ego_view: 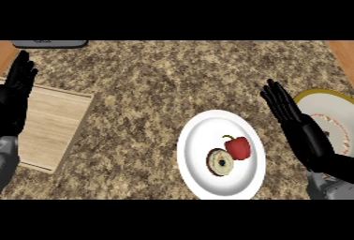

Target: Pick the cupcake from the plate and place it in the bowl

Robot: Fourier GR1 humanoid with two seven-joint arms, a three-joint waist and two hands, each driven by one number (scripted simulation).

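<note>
A white plate (200, 140) lies on the speckled counter at centre right. On it sit a pale round cupcake with a dark middle (221, 162) and a red bell pepper (238, 147), touching side by side. At the right edge stands a yellow-rimmed bowl with a white inside (332, 110), partly hidden by my right hand (304, 133). That hand is open, fingers straight and pointing up, between plate and bowl, holding nothing. My left hand (15, 91) rests open at the far left edge, fingers up.
A wooden cutting board (52, 126) lies at the left, partly under my left hand. A grey object (50, 43) shows at the counter's far left edge. Wooden strips border the counter at both upper corners.
</note>
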